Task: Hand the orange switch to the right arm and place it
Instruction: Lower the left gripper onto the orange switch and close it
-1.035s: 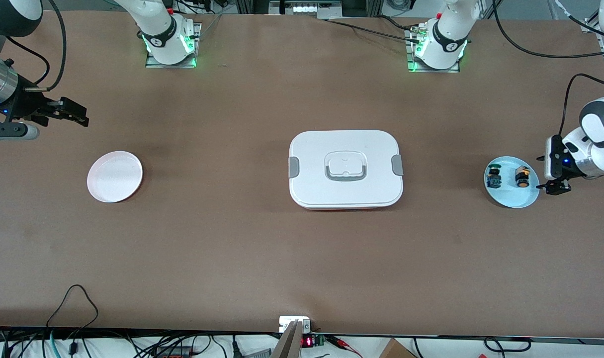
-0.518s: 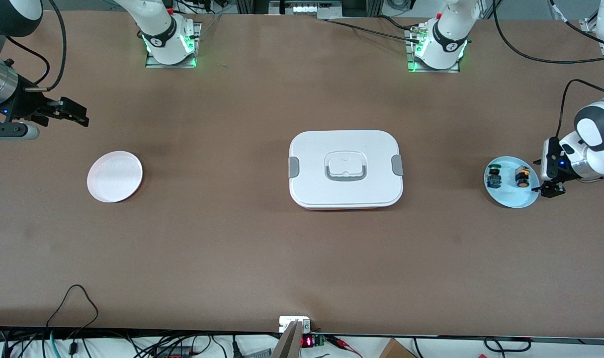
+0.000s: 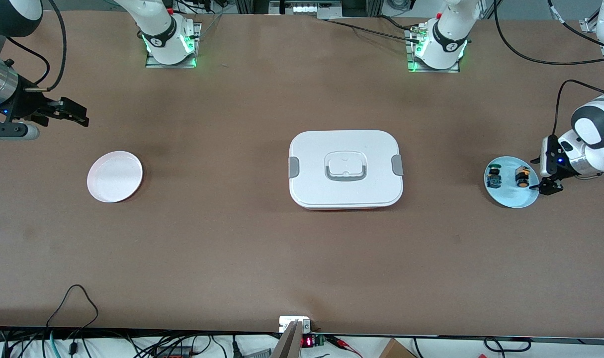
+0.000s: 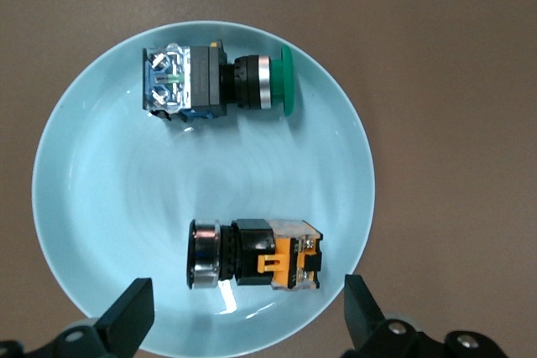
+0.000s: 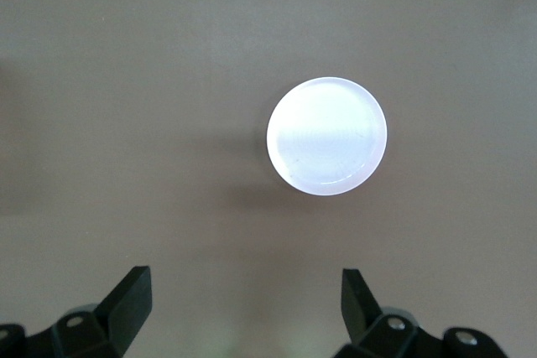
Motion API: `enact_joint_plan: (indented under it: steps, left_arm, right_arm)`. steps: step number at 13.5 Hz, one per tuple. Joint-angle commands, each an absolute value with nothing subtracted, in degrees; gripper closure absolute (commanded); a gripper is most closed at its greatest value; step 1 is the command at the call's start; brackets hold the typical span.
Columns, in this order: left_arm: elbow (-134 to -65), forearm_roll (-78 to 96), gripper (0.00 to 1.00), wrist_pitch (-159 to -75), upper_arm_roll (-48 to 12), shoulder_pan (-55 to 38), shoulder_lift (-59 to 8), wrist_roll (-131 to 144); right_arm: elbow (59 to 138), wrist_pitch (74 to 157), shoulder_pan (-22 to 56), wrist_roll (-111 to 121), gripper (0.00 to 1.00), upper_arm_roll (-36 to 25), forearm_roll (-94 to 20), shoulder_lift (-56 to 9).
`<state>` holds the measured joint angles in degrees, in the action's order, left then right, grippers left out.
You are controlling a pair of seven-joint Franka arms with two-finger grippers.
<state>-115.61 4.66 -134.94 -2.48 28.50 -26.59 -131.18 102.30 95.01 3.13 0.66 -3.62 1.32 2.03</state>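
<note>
The orange switch [image 3: 521, 177] lies on its side in a pale blue plate [image 3: 510, 199] at the left arm's end of the tabletop [image 3: 262, 248]. In the left wrist view the orange switch [image 4: 256, 255] shows a black and silver button head, a black body and an orange block at its tail. Beside it in the same plate [image 4: 101, 173], apart from it, lies a green-topped switch [image 4: 220, 81] with a blue and clear body; in the front view this green-topped switch [image 3: 493, 177] sits toward the middle of the tabletop from the orange one.

The left end effector [image 3: 544, 186] hangs low over the plate's rim on the side toward the left arm's end, just beside the orange switch and not touching it. Its fingers [image 4: 130, 318] are spread wide, with nothing between them.

The right end effector [image 3: 68, 113] waits in the air at the right arm's end of the tabletop, over bare tabletop, farther from the front camera than a white plate [image 3: 115, 176]. Its fingers [image 5: 126, 299] are also spread and hold nothing; the white plate [image 5: 327, 137] shows below them in the right wrist view.

A white lidded container [image 3: 345, 168] with grey side clips and a recessed handle sits in the middle of the tabletop, well apart from both plates.
</note>
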Motion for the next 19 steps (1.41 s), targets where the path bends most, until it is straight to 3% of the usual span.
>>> enact_joint_plan:
  steps: [1,19]
  left_arm:
    - [-116.45,6.42,0.01,-135.70,-3.25,29.27,-26.19,-133.50]
    - [-117.16,7.21,0.02,-139.39,-5.71,31.55,-28.92,-133.51]
  right_arm:
    - [100.90,93.78,2.99,1.14,0.00,-3.43,1.14,1.58]
    - [98.61,94.31,2.64,0.79,0.00,-3.69,0.44,1.58]
